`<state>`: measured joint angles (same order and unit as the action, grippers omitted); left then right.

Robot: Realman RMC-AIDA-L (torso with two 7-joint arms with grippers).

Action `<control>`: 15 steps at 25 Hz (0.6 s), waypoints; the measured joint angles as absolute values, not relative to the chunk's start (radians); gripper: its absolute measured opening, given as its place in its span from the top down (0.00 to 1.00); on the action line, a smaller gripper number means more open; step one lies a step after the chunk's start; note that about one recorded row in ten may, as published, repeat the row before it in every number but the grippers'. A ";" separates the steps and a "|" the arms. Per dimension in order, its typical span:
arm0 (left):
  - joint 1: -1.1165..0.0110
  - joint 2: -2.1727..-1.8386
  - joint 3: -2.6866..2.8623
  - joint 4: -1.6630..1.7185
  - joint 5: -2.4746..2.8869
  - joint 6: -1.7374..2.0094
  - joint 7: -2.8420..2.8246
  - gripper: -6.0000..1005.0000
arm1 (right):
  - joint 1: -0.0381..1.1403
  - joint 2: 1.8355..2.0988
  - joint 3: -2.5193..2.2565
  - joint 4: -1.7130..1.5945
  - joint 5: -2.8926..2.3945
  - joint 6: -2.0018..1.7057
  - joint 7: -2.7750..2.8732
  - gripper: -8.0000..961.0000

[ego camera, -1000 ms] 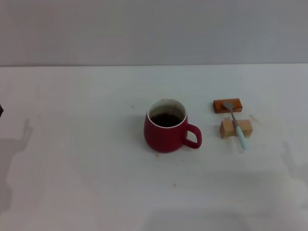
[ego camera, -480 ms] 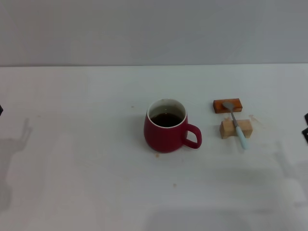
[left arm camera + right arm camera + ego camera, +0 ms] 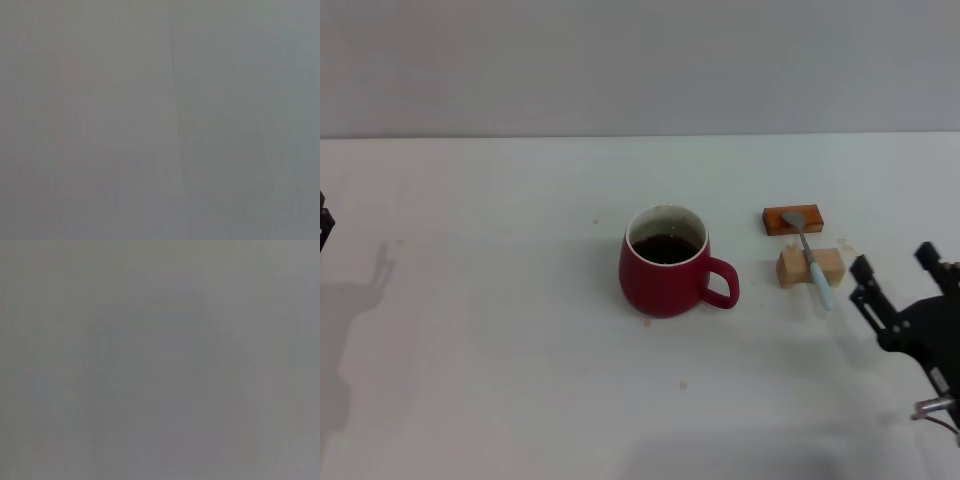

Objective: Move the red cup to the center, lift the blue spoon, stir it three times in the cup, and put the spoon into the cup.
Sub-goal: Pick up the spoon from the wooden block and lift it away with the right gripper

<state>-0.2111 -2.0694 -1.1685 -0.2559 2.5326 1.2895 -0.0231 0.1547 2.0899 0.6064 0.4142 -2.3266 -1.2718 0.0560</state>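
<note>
The red cup [image 3: 667, 263] stands upright near the middle of the white table, handle toward the right, dark liquid inside. The blue spoon [image 3: 811, 257] lies to its right, its silver bowl on an orange-brown block [image 3: 792, 218] and its pale blue handle across a tan wooden block [image 3: 810, 267]. My right gripper [image 3: 897, 267] is open and empty at the right edge of the head view, a little right of the spoon's handle end. My left gripper [image 3: 324, 222] shows only as a dark sliver at the far left edge. Both wrist views show only plain grey.
The white tabletop [image 3: 520, 330] carries a few small brown specks near the cup. A grey wall [image 3: 640, 60] rises behind the table's far edge.
My right gripper has come into the head view from the right edge and moved left toward the spoon. The cup, spoon and blocks have not moved.
</note>
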 joint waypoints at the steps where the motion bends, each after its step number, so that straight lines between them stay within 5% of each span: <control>1: -0.212 -2.069 -1.168 -0.256 2.533 1.289 -0.023 0.14 | 0.155 2.090 0.606 0.414 -2.327 -1.272 0.056 0.18; 15: -0.216 -2.069 -1.162 -0.256 2.540 1.288 -0.023 0.14 | 0.163 2.089 0.603 0.412 -2.327 -1.169 0.057 0.18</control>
<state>-0.2160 -2.0693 -1.1616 -0.2562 2.5397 1.2883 -0.0230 0.1626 2.0894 0.6029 0.4115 -2.3266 -1.1693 0.0568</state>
